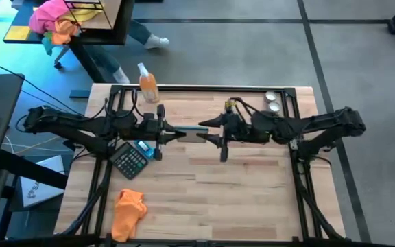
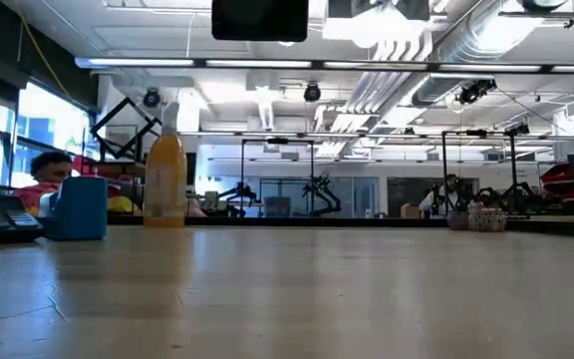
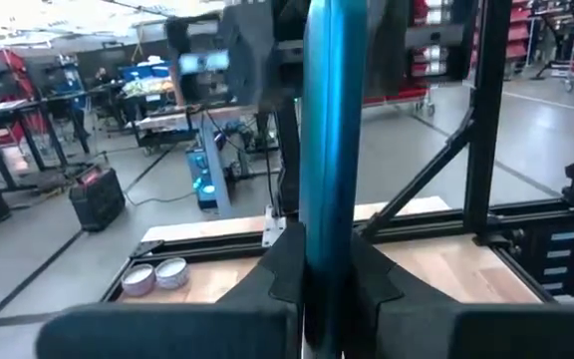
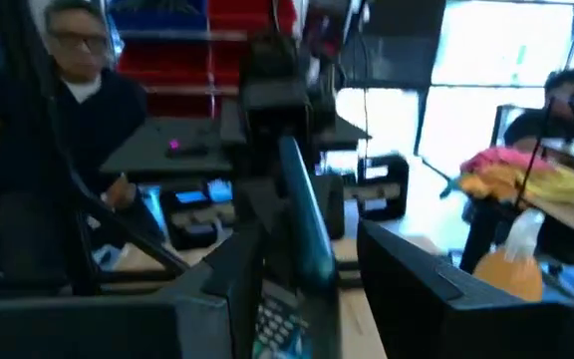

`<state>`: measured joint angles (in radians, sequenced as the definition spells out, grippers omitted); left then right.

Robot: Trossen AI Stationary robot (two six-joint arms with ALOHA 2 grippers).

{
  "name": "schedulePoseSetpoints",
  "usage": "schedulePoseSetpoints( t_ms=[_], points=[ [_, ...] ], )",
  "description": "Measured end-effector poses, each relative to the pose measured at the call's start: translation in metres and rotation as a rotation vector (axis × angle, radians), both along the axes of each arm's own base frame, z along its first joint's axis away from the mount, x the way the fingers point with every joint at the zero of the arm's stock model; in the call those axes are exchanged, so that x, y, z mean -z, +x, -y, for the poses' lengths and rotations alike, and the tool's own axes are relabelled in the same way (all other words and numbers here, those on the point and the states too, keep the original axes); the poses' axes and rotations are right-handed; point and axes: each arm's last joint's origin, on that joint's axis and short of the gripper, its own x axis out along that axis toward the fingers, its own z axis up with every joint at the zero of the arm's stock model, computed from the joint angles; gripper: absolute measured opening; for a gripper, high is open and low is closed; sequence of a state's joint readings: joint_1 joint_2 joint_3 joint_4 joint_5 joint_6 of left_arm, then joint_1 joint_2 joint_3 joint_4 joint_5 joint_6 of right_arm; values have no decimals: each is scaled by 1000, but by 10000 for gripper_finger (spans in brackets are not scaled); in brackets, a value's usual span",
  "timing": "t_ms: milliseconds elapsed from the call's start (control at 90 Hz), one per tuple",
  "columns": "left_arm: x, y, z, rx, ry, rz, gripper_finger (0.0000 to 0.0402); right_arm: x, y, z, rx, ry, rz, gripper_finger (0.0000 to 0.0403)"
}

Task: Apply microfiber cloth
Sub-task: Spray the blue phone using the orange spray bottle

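The orange microfiber cloth lies crumpled on the table near its front left; no gripper touches it. Above the table's middle both arms meet at a thin flat slab with a teal edge. My left gripper is shut on the slab's left end, which the left wrist view shows edge-on. My right gripper stands open at the slab's right end, one finger on either side of it. My left gripper pinches the slab's two flat faces near its left end between its two fingers. The fingers come level from the table's left, along the slab. The slab stands on edge, clear of the table. My right gripper: I cannot tell whether a finger touches the slab.
A calculator and a small blue box lie under the left arm. A spray bottle with orange liquid stands at the far edge, two small tins at the far right. People show beyond the table.
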<state>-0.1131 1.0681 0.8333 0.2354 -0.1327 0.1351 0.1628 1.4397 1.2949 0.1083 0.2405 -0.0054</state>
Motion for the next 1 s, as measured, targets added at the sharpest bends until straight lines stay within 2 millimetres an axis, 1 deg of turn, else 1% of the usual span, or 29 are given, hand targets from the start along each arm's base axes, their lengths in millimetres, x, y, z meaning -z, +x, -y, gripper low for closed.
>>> schedulePoseSetpoints(
  t_ms=[156, 389, 611, 844, 1000],
  points=[
    [2, 2, 0, -1, -9, -11, 10, 0, 5, 2, -71, -14, 30, 132],
    [2, 2, 0, -1, -17, -13, 10, 0, 5, 4, -70, -11, 35, 111],
    [3, 2, 0, 0, -16, -19, 10, 0, 5, 4, -66, -14, 35, 74],
    [3, 3, 0, -2, -12, -19, 10, 0, 5, 8, -56, -20, 28, 12],
    [7, 7, 1, 15, -11, -31, 12, 0, 5, 9, -57, -21, 23, 6]
  ],
)
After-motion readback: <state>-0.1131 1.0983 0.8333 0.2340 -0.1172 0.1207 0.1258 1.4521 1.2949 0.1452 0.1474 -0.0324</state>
